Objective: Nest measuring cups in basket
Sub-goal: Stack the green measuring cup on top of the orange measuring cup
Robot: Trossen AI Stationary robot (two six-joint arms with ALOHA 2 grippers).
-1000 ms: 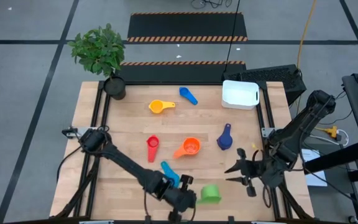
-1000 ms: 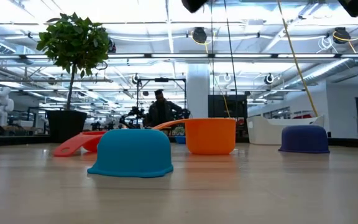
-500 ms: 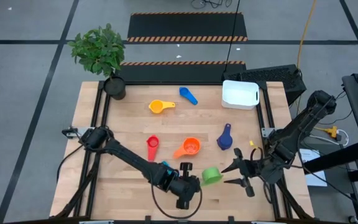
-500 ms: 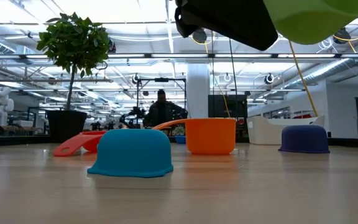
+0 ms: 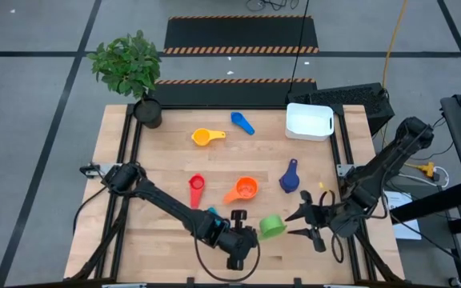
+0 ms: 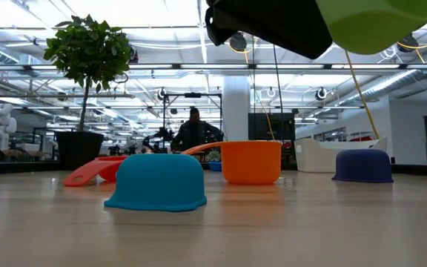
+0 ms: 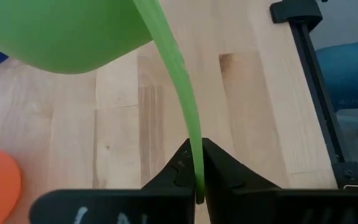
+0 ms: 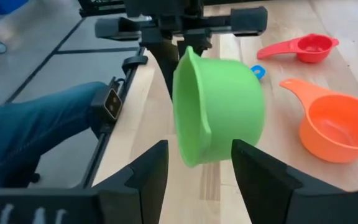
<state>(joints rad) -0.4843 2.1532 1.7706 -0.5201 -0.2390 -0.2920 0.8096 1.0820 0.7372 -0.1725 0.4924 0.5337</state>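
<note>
From above, the left claw [image 5: 250, 234] grips the green cup [image 5: 272, 226] by its flat handle near the front edge of the worktop [image 5: 158, 176], and the right claw [image 5: 301, 224] waits just beside the cup on its far side, fingers spread and empty. Behind the left claw lie the orange cup [image 5: 245, 190] and red cup [image 5: 196, 189]; the navy cup [image 5: 290, 178] sits behind the right claw, while the yellow cup [image 5: 205, 137], a blue cup [image 5: 242, 122] and the white basket [image 5: 309, 121] are well apart at the back, with the plant pot [image 5: 147, 112] in the far corner. At table height, the green cup [image 6: 380, 22] hangs above the worktop, and a light blue cup [image 6: 159, 182] lies upside down in front of the orange one [image 6: 250, 161]. The left wrist view shows the claw [image 7: 198, 186] pinched shut on the green handle [image 7: 176, 93]. The right wrist view shows its open fingers [image 8: 263, 180] just short of the green cup [image 8: 219, 106], not touching it.
</note>
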